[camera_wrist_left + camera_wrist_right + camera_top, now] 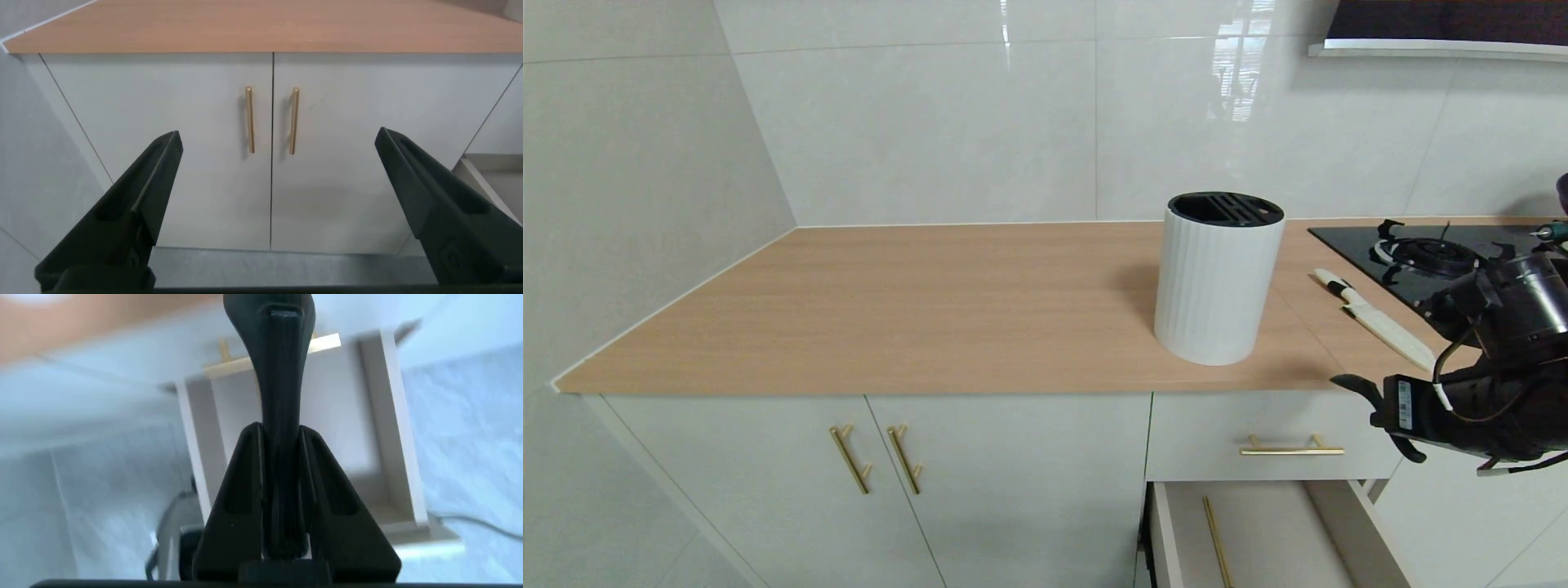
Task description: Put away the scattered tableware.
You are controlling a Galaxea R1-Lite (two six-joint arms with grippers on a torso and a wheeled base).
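**Hazard: knife slip at pickup, holder tip-over at insertion.**
The knife [1372, 320] lies flat on the counter [931, 310] between the holder [1217, 286] and the stove [1429, 253]. My right end effector [1343, 381] is closed on a black utensil, off the counter edge above the open drawer [1258, 531]; my left end effector [276, 139] is spread wide and empty, facing the cabinet doors [204, 163]. A flat blade offers little to pinch, so a shallow grip could let it slide; a misaligned blade could topple the holder.
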